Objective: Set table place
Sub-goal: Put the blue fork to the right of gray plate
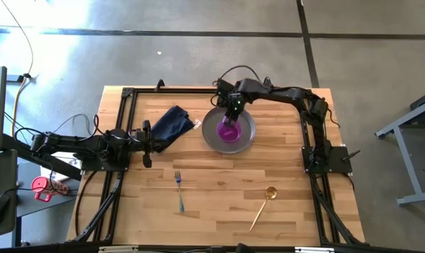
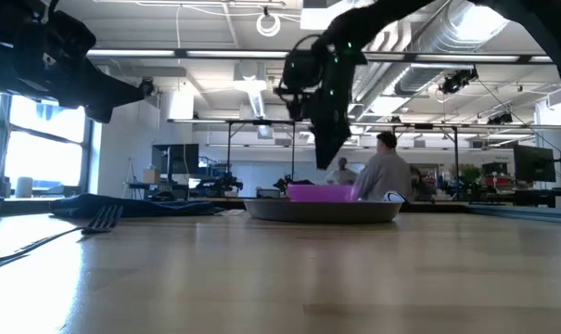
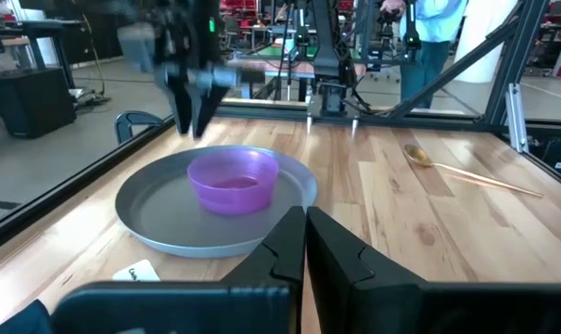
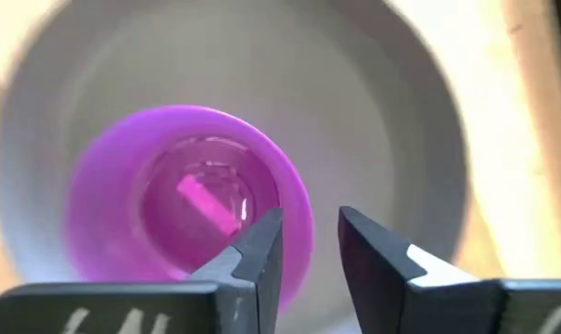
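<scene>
1. The magenta bowl (image 1: pixel 229 132) sits inside the grey plate (image 1: pixel 246 140), which lies on the table (image 1: pixel 219 197) toward its far side, right of centre in the high view.
2. The right gripper (image 1: pixel 232 117) hangs above the bowl's far rim; in the right wrist view its fingers (image 4: pixel 261 250) stand slightly apart, holding nothing, one tip over the bowl's rim.
3. The left gripper (image 1: pixel 156 138) is held up above the table's left edge with its tips pressed together, just beside the navy napkin (image 1: pixel 171 124).
4. The teal-handled fork (image 1: pixel 180 191) and the gold spoon (image 1: pixel 263 205) lie on the near half of the table, well apart from the plate.
5. In the low view a person (image 2: pixel 384 171) stands in the room behind the plate.
</scene>
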